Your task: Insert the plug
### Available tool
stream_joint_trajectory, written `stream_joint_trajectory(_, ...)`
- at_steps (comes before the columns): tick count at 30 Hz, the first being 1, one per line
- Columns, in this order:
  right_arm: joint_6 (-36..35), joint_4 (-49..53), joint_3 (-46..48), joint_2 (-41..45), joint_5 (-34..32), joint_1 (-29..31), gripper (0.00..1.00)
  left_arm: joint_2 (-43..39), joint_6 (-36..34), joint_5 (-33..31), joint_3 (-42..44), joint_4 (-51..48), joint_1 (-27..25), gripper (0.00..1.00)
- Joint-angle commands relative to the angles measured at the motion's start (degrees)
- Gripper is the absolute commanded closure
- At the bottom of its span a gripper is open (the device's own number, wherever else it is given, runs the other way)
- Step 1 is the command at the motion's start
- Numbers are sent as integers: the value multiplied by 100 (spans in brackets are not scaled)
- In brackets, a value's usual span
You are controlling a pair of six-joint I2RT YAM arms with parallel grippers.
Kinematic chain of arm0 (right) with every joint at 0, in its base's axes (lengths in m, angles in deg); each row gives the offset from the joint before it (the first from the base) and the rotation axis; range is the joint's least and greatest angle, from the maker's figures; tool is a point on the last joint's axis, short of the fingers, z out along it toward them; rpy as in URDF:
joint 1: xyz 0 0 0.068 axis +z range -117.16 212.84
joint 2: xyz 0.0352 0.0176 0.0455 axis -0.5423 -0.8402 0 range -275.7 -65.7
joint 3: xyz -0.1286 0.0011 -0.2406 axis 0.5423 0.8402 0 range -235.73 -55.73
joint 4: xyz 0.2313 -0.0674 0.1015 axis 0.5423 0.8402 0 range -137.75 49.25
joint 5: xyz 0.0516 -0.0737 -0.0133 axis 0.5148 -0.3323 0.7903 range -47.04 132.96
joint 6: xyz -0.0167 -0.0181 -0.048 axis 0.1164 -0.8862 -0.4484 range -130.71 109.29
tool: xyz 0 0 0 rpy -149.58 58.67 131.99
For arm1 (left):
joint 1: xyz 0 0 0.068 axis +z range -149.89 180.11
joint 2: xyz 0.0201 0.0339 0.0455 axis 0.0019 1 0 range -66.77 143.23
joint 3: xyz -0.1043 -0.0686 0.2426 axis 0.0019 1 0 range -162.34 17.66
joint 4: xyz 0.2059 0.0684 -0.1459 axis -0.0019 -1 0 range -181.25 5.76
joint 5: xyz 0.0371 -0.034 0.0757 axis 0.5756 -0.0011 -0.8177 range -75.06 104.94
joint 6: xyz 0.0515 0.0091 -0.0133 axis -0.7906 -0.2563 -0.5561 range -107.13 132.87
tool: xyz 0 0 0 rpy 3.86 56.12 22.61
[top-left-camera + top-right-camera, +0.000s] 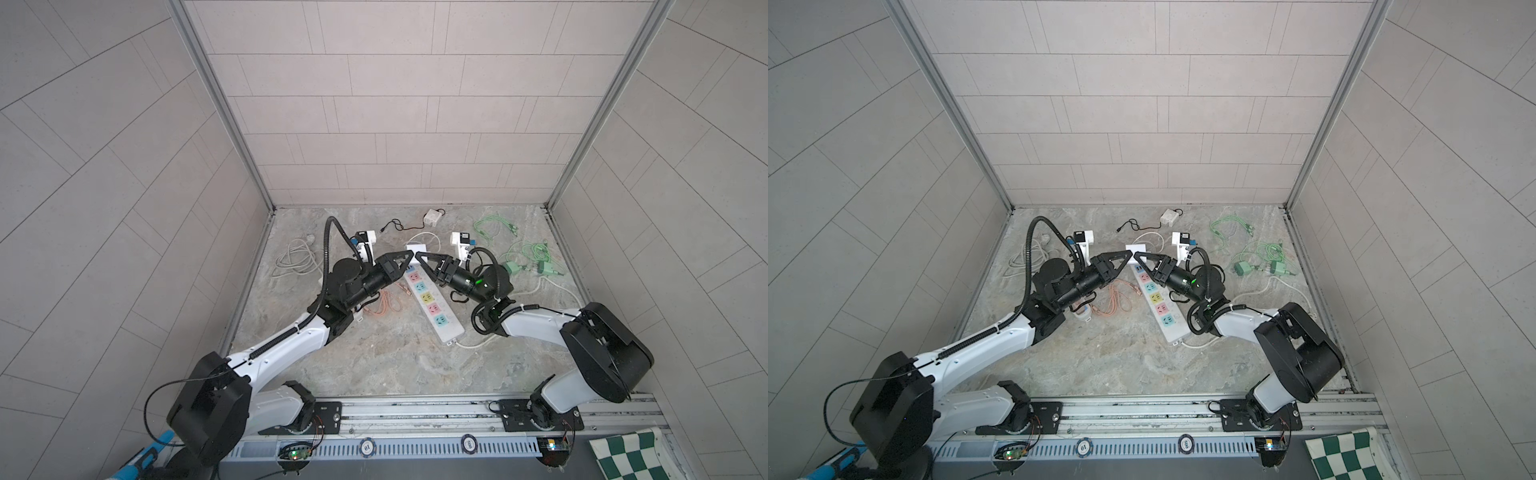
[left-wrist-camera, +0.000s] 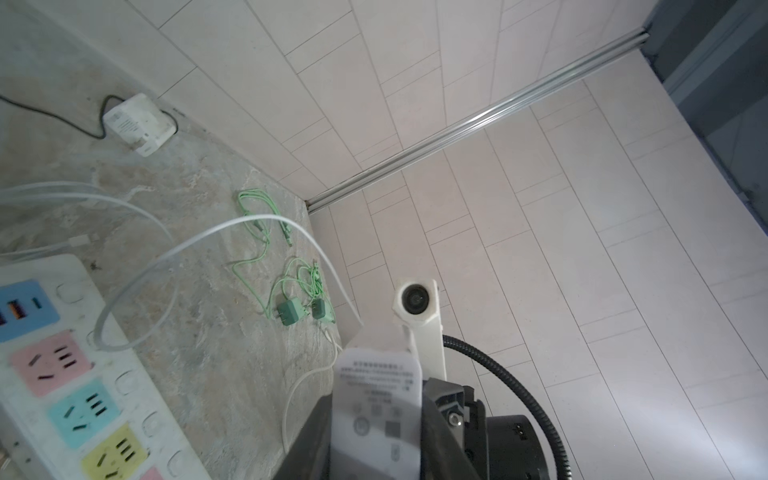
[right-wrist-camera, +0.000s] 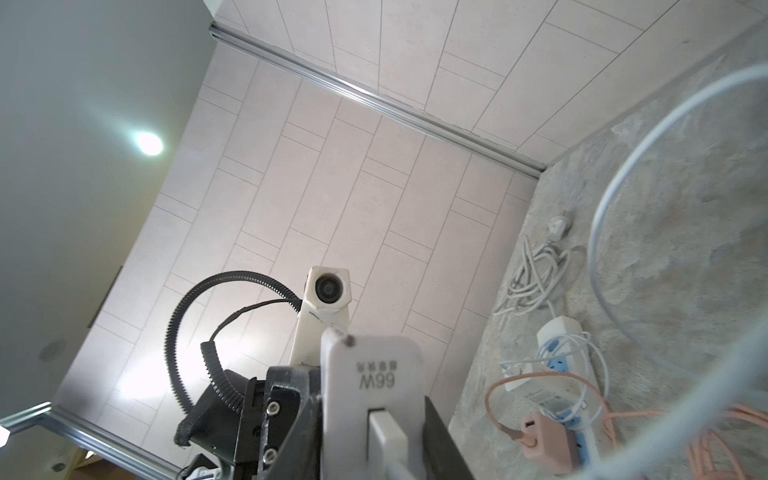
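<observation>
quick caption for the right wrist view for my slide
Right gripper clamps a white charger, facing the left arm's camera, above a cable-strewn table.

Glossy white plastic plug (image 1: 417, 250), matt stony tabletop (image 1: 395, 365)

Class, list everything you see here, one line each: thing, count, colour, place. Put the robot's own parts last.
power strip: one, white with coloured sockets, centre
charger: one, white, raised over that strip's far end
orange cable: one, orange, left of that strip
second strip: one, white and blue, beside that cable
pink adapter: one, pink, at the second strip
small box: one, white, at the back
cable coil: one, white, far left
green plugs: two, green, far right among green cables
checked cloth: one, green and white, front right
chips: two, dark-rimmed, front edge
arms: two, white and black, from the front
left hand, right hand: one each, black, meeting at the charger
</observation>
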Motion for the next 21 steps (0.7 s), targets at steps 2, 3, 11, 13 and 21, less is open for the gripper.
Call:
stream_joint_trajectory(2, -1583, 2272, -543, 470, 40, -26, 89, -119, -505, 12, 12, -875, 46, 47)
stream_joint_trajectory(3, -1856, 2674, -647, 539, 6, -42, 90, -212, -596, -58, 1, -1038, 97, 46)
stream_joint_trajectory(11, -4184, 6411, -1892, 624, -1018, -193, 90, -1097, -1466, -691, -2, -2785, 687, 41)
stream_joint_trajectory(13, -4556, 6886, -2134, 450, -1290, -205, 90, -1226, -1672, -845, -17, -3106, 705, 40)
stream_joint_trajectory(21, -5308, 8145, -2988, -552, -2082, -207, 91, -1229, -2167, -803, 62, -3657, 716, 40)
